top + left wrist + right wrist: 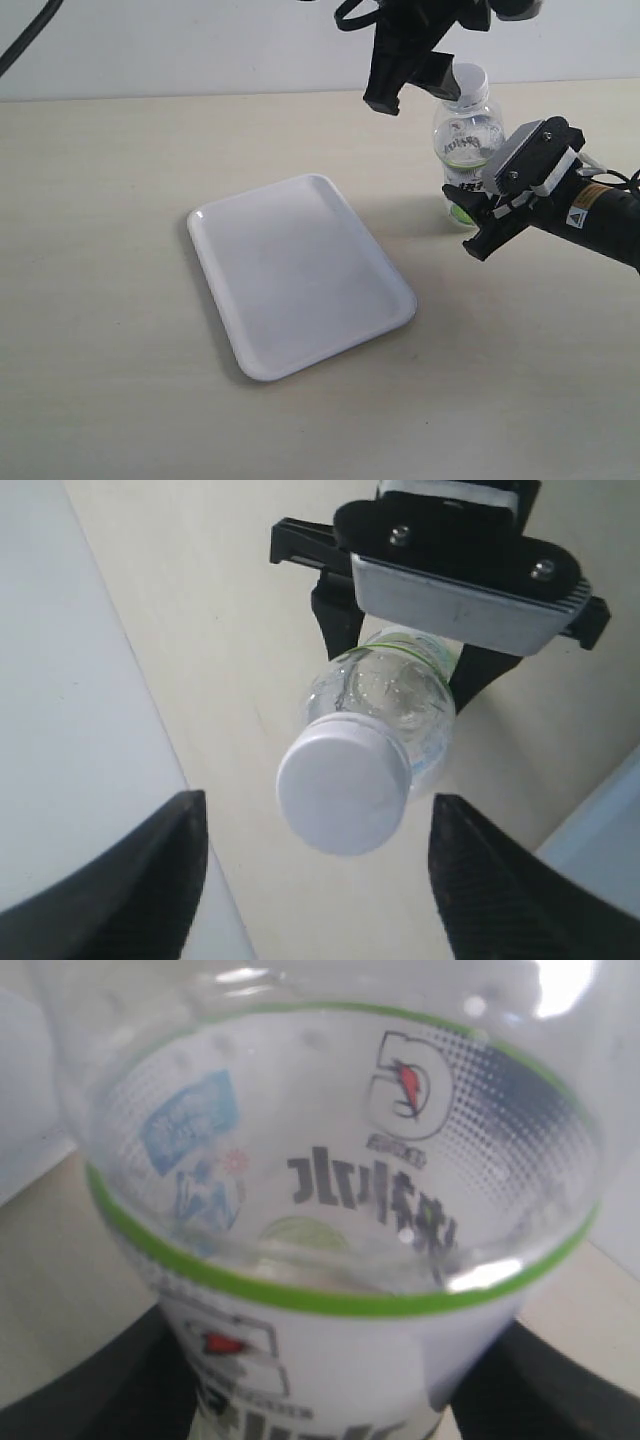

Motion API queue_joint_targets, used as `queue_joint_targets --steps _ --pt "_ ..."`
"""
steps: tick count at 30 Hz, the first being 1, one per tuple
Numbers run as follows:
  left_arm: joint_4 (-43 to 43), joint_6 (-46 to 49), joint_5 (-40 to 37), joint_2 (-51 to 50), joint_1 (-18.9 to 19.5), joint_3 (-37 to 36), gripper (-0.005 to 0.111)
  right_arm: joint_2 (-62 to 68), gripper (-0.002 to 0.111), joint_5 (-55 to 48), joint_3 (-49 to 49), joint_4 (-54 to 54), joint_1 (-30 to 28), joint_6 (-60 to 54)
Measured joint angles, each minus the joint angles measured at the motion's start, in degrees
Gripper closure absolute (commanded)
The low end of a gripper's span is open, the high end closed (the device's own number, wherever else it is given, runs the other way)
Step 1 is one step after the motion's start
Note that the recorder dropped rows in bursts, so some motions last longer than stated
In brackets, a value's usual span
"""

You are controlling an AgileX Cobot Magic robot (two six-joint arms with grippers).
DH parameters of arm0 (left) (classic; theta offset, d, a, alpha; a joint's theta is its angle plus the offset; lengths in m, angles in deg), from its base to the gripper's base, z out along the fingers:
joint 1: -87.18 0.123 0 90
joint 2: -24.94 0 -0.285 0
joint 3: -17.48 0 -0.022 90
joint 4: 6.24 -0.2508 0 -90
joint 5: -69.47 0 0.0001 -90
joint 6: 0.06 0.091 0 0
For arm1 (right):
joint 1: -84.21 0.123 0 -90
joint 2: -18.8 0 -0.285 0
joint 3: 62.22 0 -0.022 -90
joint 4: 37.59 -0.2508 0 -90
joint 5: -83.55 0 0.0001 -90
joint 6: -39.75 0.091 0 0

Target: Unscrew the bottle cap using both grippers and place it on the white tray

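The clear bottle point(468, 135) with its white-and-green label stands upright on the table, right of the white tray point(300, 275). The white bottle cap point(470, 76) sits on its neck. My right gripper point(466, 206) is shut on the bottle's lower body; its black fingers press both sides of the label point(330, 1360). My left gripper point(420, 85) hangs over the top of the bottle and is open. In the left wrist view its dark fingertips point(130, 880) stand wide apart on either side of the cap point(345, 790) without touching it. The right gripper's grey part point(460, 590) shows beside the bottle point(400, 695).
The tray point(50, 730) lies bare on the beige tabletop point(110, 200), a short way left of the bottle. A pale wall point(200, 45) runs along the table's far edge, just behind the bottle. A black cable point(25, 40) hangs at the far left.
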Motion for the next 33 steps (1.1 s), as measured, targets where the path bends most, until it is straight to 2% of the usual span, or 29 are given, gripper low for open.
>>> queue_joint_targets --steps 5,11,22,33 --pt "0.0 0.1 1.3 0.0 0.0 -1.7 0.043 0.0 0.108 0.0 0.0 0.0 0.0 0.0" --pt "0.2 -0.9 1.9 0.0 0.0 -1.8 0.035 0.0 0.108 0.0 0.0 0.3 0.0 -1.6" --pt "-0.1 -2.2 -2.1 0.0 0.0 -2.4 0.035 0.0 0.108 0.0 0.0 0.4 0.0 -3.7" --pt "-0.8 -2.9 -2.3 -0.9 0.0 -2.9 0.035 0.0 0.108 0.0 0.0 0.4 0.0 -5.2"
